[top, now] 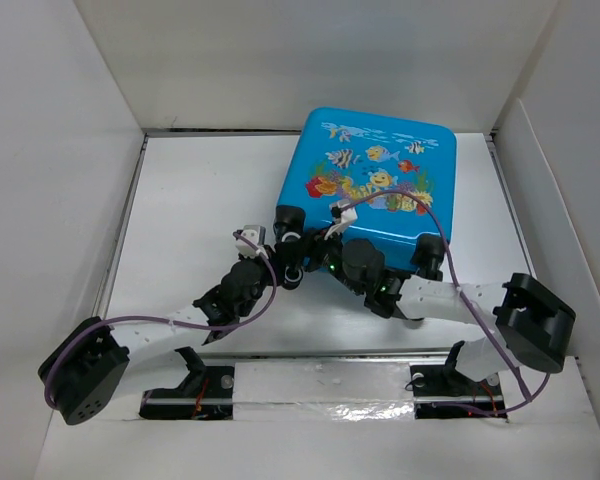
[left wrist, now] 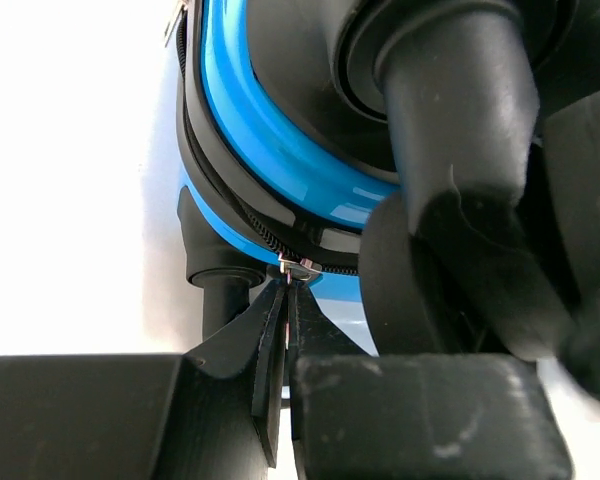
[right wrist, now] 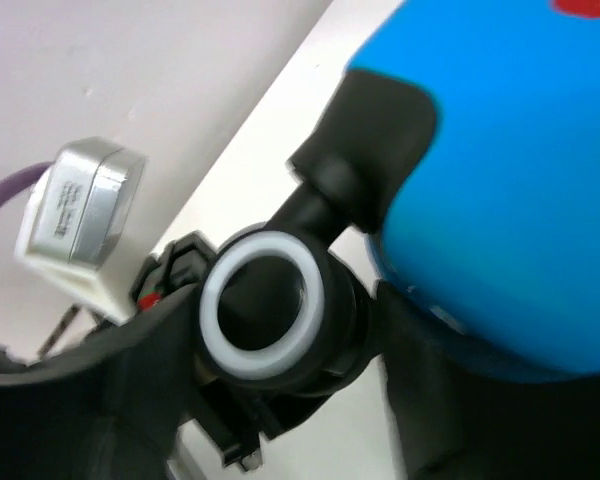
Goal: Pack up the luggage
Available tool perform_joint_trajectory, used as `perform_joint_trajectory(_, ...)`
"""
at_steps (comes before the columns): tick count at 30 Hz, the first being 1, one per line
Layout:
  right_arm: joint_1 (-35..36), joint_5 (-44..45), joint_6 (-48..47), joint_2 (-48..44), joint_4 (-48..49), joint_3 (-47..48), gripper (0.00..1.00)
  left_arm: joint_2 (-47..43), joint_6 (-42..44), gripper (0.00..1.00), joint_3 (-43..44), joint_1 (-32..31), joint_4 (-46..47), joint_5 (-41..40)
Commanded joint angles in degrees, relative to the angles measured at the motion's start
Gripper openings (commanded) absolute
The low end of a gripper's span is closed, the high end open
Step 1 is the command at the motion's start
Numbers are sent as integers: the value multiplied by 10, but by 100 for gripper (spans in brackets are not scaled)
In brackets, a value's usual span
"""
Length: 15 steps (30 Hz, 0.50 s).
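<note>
The luggage (top: 380, 170) lies flat at the back right of the table, its fish print facing up and both shells together. My left gripper (top: 278, 262) is at its near left corner. In the left wrist view it (left wrist: 285, 295) is shut on the small metal zipper pull (left wrist: 300, 267), on the black zip between the blue shells (left wrist: 270, 140). My right gripper (top: 310, 258) reaches in from the right to the same corner. Its fingers (right wrist: 90, 400) close on a black wheel with a white ring (right wrist: 262, 305), which hangs on a stem under the blue shell (right wrist: 510, 170).
White walls (top: 70, 150) enclose the table on the left, back and right. The two grippers crowd each other at the corner, with the left arm's silver camera box (right wrist: 80, 215) just behind the wheel. Another wheel post (left wrist: 215, 285) stands left of the zipper pull.
</note>
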Motion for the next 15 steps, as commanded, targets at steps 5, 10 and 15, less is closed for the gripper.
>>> perform_joint_trajectory(5, -13, 52, 41, 15, 40, 12, 14, -17, 12, 0, -2, -6, 32, 10)
perform_joint_trajectory(10, -26, 57, 30, -18, 96, -51, 0, -26, 15, 0, -4, -6, 22, 4)
perform_joint_trajectory(15, -46, 42, -12, -93, 46, -91, 0, -38, 18, 0, -4, -6, 1, -9)
